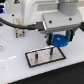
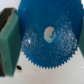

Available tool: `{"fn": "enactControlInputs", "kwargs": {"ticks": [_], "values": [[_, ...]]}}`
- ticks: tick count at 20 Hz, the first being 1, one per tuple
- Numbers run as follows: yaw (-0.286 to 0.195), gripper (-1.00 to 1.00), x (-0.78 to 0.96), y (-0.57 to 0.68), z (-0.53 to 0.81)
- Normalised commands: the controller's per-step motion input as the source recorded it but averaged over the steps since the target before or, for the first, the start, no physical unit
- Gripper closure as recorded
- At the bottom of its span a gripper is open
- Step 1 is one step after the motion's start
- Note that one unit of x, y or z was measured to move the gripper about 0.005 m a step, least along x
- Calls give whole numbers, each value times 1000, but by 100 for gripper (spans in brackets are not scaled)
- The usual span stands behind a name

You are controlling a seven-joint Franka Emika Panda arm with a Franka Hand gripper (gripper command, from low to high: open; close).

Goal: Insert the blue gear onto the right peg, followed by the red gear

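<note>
A single robot arm is working over a white table (image 1: 10,65), and its gripper (image 1: 58,38) is hanging just above and toward the exterior view's right of a black-framed grey plate (image 1: 35,57). The blue gear (image 1: 60,41) is sitting flat between the two green finger pads (image 2: 8,42); in the wrist view the toothed disc (image 2: 48,34) is filling the space from one pad to the other, its pale centre hole facing the camera, so the jaws appear to be clasping the gear by its rim. The gear is being carried level, its axis pointing straight down. The relation that matters is sideways offset: the right peg (image 1: 51,49) is standing upright on the plate, slightly lower and toward the exterior view's left of the gear, so the hole is not yet lined up over the pin. The matching left peg (image 1: 37,55) is standing farther along the plate. Judging from this, the coming move is calling for a short shift toward the peg, then a straight descent. The plate is lying flat on the table. The red gear is not showing in either view.
</note>
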Motion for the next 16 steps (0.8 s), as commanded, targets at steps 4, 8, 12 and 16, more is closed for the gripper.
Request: {"fn": "enactControlInputs", "kwargs": {"ticks": [4,8,12,16], "values": [[0,100,314,-123,-35],[0,100,180,-92,-88],[0,100,99,-62,-16],[0,100,107,-29,83]]}}
